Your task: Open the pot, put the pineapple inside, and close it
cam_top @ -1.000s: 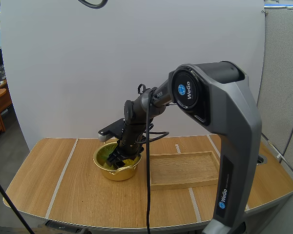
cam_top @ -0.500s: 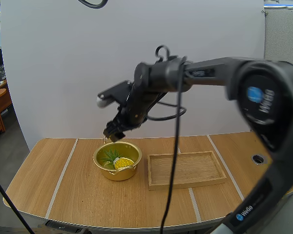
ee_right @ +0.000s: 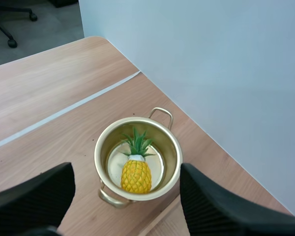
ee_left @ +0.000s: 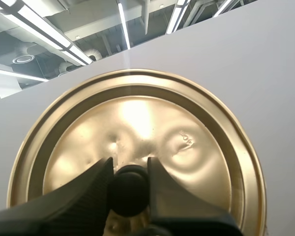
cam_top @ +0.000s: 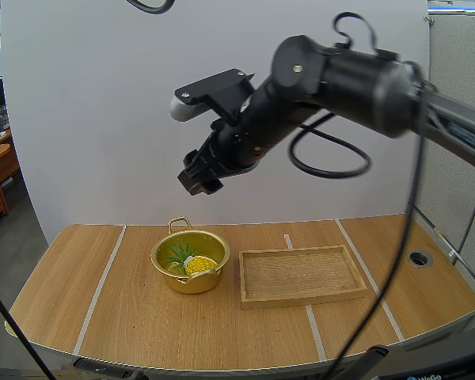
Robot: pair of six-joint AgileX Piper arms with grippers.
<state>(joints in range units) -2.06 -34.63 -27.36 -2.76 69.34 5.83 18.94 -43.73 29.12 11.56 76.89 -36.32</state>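
Finding: pineapple [ee_right: 135,176] lies flat on the floor of the pot [cam_top: 191,273], crown toward one handle, fully below the rim. Pot stands open on the tabletop [cam_top: 127,317]; tray [cam_top: 301,299] sits just beside the pot.

Left hand [ee_left: 129,167]: fingers nearly closed, pinching the black knob [ee_left: 129,191] of the lid [ee_left: 137,128]; lid hangs from that grip, its top face to the camera. Where the lid stands relative to the pot cannot be told.

Right hand [cam_top: 198,178]: fingers wide apart, holding nothing, well above the pot.

Step in hand, as judged: closing.

Recommendations:
- Send the right arm clear of the pot, toward the tray side, before the lid arrives.
- Bring the lid level and centred over the pot, then lower it straight; a tilted lid would catch the rim or ride on a handle.
- Release the knob only once the lid seats all round.

Views compared: the left wrist view supplies the grip on the knob. The right wrist view looks straight down into the pot and settles how the pineapple lies. The high view gives the right arm's height above the pot and the tray's place beside it.
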